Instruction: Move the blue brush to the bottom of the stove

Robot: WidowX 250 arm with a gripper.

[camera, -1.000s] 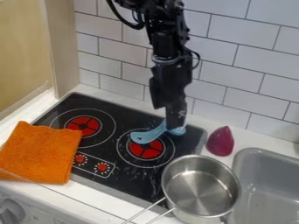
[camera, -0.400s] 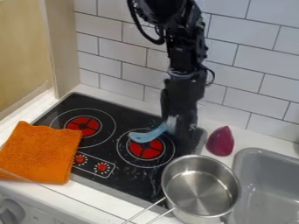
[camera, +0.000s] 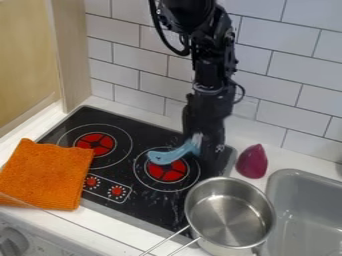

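My gripper (camera: 204,150) hangs low over the right back part of the black stove (camera: 150,200), at the right end of the blue brush (camera: 172,154). The brush's light-blue curved end lies over the upper left of the right red burner. Its other end is partly hidden by the gripper, and I cannot tell whether the gripper holds it.
A steel pot (camera: 229,212) stands at the stove's front right corner, handles toward the front. An orange cloth (camera: 47,172) overlaps the stove's left edge. A dark pink object (camera: 252,161) sits right of the stove, left of the grey sink (camera: 304,215). A tiled wall rises behind.
The gripper has shifted to the right and slightly down since the first frame, then a little left. The brush has barely moved.
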